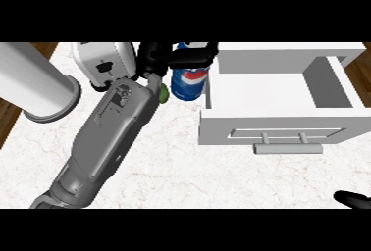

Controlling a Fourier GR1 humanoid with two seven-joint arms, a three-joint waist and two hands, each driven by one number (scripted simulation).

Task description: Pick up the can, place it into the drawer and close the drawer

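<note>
**Left hand on the can beside the open drawer**

White marble counter (181, 171) with faint veining fills most of the head view; dark wooden floor shows at its left and right edges. From the lower left a grey forearm (109, 132) runs diagonally up to the black left hand (170, 55) at the counter's far side; its fingers are curled over the top of the blue, red and white drinks can (190, 83), which stands upright; whether its base touches the counter cannot be told. The can is just beside the left wall of the white open drawer (279, 132), still outside it; the drawer's pale interior faces up, and its front panel carries a grey bar handle (287, 148). A small green object (165, 93) peeks out between the forearm and the can; what it is cannot be told. Left of the hand stands a white and chrome toaster (105, 61), partly hidden by the arm; farther left a large white cylinder (36, 81) lies tilted over the counter's edge. Only a black tip of the right hand (353, 199) shows at the lower right corner; whether its fingers are spread or curled cannot be told.
</note>
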